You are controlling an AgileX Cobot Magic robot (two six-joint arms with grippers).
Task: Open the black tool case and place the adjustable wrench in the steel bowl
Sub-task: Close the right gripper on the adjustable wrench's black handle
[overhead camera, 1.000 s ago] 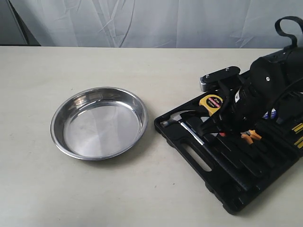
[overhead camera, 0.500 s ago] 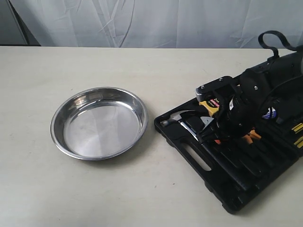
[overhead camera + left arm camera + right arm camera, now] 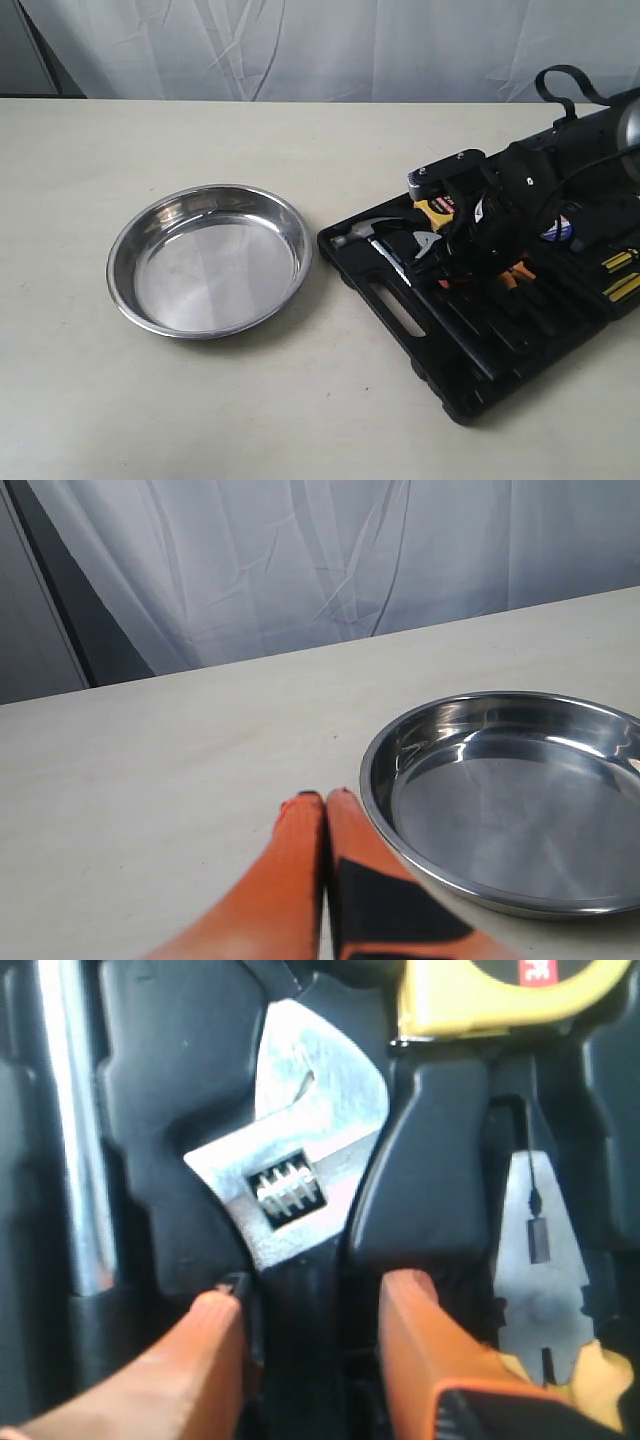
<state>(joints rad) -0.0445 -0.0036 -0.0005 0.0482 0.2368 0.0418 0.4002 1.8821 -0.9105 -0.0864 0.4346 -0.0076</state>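
Note:
The black tool case lies open on the table at the right, tools in its moulded slots. The adjustable wrench rests in its slot, silver head toward the steel bowl. My right gripper is down in the case and open. In the right wrist view its orange fingers straddle the black handle just below the wrench head, gripper not closed on it. My left gripper is shut on nothing, held up over the table beside the bowl; the exterior view does not show it.
A hammer lies in the case next to the wrench. A yellow tape measure sits behind the wrench head, and orange-handled pliers lie on its other side. A white curtain hangs behind the table.
My right arm has moved left and lower into the case, its fingers now around the wrench handle. The case has slid a little to the left and turned slightly.

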